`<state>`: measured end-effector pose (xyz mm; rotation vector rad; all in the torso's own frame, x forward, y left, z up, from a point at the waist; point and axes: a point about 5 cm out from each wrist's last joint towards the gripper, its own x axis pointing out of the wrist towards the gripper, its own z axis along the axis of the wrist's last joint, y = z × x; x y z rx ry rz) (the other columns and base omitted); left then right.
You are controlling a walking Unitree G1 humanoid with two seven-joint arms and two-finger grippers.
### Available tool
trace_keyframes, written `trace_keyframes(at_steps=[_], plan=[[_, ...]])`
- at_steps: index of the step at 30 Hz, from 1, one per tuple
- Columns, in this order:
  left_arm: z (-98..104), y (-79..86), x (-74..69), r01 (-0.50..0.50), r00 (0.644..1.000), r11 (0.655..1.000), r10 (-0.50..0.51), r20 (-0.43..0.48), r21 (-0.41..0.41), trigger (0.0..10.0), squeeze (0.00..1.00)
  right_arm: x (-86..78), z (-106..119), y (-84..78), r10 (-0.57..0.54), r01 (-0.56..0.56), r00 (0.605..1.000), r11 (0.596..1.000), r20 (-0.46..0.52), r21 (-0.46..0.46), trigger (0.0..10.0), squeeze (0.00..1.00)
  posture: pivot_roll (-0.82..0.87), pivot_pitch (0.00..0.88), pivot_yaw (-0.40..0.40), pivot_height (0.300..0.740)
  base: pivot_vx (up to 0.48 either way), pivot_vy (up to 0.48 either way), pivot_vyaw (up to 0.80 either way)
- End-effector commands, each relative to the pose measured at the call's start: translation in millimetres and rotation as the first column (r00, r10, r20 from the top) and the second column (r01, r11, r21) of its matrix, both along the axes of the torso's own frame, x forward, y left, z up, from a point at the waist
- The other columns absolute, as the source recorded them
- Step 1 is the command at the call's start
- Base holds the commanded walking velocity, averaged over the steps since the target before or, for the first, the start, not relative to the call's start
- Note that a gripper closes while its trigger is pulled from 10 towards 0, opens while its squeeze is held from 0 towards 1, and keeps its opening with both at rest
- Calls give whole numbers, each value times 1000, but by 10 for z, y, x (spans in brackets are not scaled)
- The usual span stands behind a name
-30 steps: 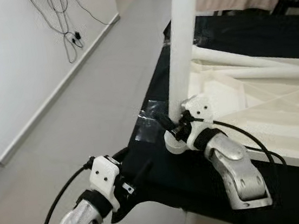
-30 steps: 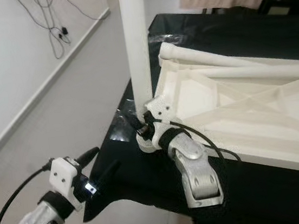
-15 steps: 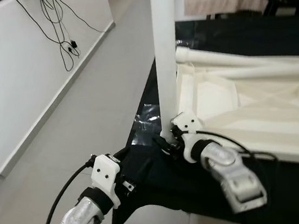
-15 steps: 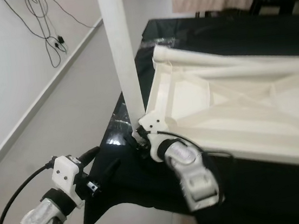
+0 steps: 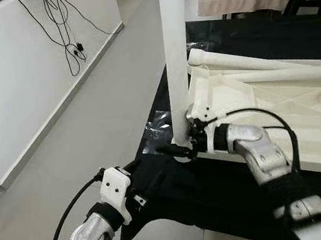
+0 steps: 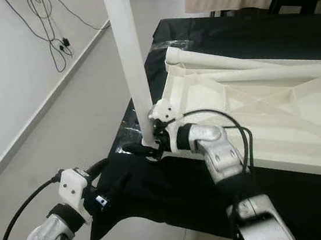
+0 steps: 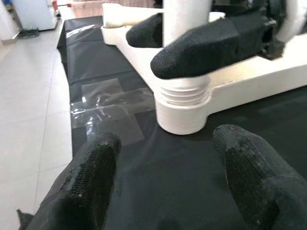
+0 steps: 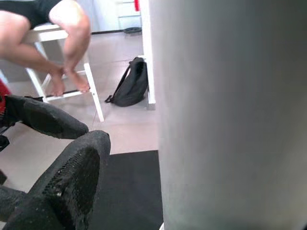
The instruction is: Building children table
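Observation:
A white table leg (image 5: 176, 59) stands upright in the threaded corner socket (image 7: 183, 108) of the upside-down white tabletop (image 5: 252, 103). My right gripper (image 5: 180, 148) reaches in from the right at the leg's base. One black finger (image 7: 206, 48) crosses the front of the leg and the other (image 7: 144, 29) lies behind it, so it looks shut on the leg just above the socket. My left gripper (image 7: 168, 182) hovers open over the black cloth, a short way in front of the socket, with nothing between its fingers (image 6: 118, 183).
A second white leg (image 5: 258, 55) lies along the tabletop's far side. The black-covered work table (image 5: 175, 194) ends just by my left arm, with bare floor (image 5: 90, 122) to the left. Cables (image 5: 67, 26) hang on the wall. A seated person (image 8: 67, 38) and a black backpack (image 8: 132, 86) are beyond.
My right arm has swung from in front of the leg round to its right side, with the wrist turned and the gripper still at the leg's base. The left gripper has barely moved.

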<state>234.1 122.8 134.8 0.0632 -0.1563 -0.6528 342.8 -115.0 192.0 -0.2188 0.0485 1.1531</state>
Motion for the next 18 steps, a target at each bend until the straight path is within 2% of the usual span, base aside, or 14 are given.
trace_keyframes(at_steps=[1, 6, 13, 15, 16, 17, 18], plan=[[-38, -8, -29, -1, 1000, 1000, 1, -10, 7, 10000, 0, 23, 37, 116, 83, -83, 997, 997, 5, -1, 0, 0, 46, 118, 28, 740, 0, 0, 0], [-30, -27, -50, 1, 1000, 1000, -1, -9, 5, 10000, 0, 155, 89, 83, 59, -58, 998, 998, 18, -25, 0, 0, 47, 130, 28, 740, 0, 0, 0], [-16, -32, -62, 1, 1000, 1000, -1, -7, 0, 10000, 0, 121, 9, -23, 29, -29, 1000, 999, 7, -23, 0, 0, 36, 146, 31, 740, 0, 0, 0], [-7, -28, -70, 3, 1000, 1000, -3, -6, -6, 10000, 0, 24, -183, -112, -73, 72, 997, 996, -14, -56, 0, 0, 27, 158, 24, 740, 0, 0, 0], [-7, -28, -70, 3, 1000, 1000, -3, -6, -6, 10000, 0, 24, -183, -112, -73, 72, 997, 996, -14, -56, 0, 0, 27, 158, 24, 740, 0, 0, 0], [0, -23, -75, 4, 1000, 1000, -4, -5, -8, 10000, 0, -52, -329, -117, -181, 178, 983, 981, -26, -80, 0, 0, 30, 171, 8, 740, 0, 0, 0], [4, -20, -78, 4, 1000, 1000, -4, -4, -8, 10000, 0, -100, -456, -117, -338, 335, 941, 938, -27, -89, 0, 0, 30, 171, 8, 740, 0, 0, 0]])
